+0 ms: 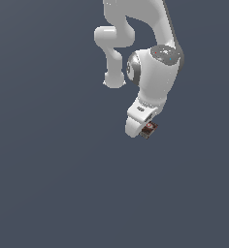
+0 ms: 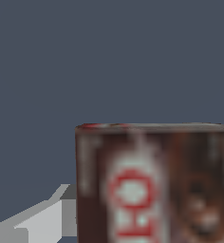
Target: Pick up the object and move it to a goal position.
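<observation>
I see one box (image 1: 149, 129) and one gripper (image 1: 144, 131), mine. The box is small, dark brown with a red label, just right of the exterior frame's centre. My fingers are closed onto it, and one grey finger (image 2: 47, 216) shows beside it in the wrist view. My white arm (image 1: 155, 72) comes down from the upper edge, its hand pointing downward.

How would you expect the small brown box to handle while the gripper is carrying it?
The small brown box has flat faces and straight edges, so it probably stays stiff and won't roll. It is much smaller than the gripper, so likely light, though it could twist if held off-centre.
</observation>
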Action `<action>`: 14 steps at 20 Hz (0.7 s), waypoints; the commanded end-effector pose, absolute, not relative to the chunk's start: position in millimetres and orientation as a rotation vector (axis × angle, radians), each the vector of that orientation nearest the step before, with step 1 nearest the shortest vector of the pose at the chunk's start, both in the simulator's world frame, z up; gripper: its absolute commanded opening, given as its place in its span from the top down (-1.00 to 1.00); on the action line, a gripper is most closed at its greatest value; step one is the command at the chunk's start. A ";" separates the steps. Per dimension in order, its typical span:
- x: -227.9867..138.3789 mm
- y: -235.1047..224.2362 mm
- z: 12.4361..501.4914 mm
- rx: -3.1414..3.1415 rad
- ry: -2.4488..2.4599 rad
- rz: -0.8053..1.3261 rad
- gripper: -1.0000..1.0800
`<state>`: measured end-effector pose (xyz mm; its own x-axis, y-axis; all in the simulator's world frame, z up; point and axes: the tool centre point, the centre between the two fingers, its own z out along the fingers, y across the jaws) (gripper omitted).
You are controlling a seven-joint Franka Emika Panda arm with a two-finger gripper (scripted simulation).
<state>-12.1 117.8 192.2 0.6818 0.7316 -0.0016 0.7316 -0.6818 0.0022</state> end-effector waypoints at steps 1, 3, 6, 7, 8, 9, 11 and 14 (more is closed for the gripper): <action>-22.3 121.4 213.5 2.878 1.252 -0.002 1.00; -28.7 124.0 228.4 2.879 1.252 -0.002 1.00; -36.9 127.4 247.8 2.879 1.253 -0.001 1.00; -39.1 128.2 253.4 2.880 1.253 -0.001 1.00; -41.2 129.1 258.5 2.880 1.253 -0.001 1.00; -43.0 130.0 263.1 2.880 1.253 -0.001 1.00; -45.9 131.2 270.8 2.880 1.253 0.000 1.00; -48.5 132.7 278.6 2.880 1.253 0.000 1.00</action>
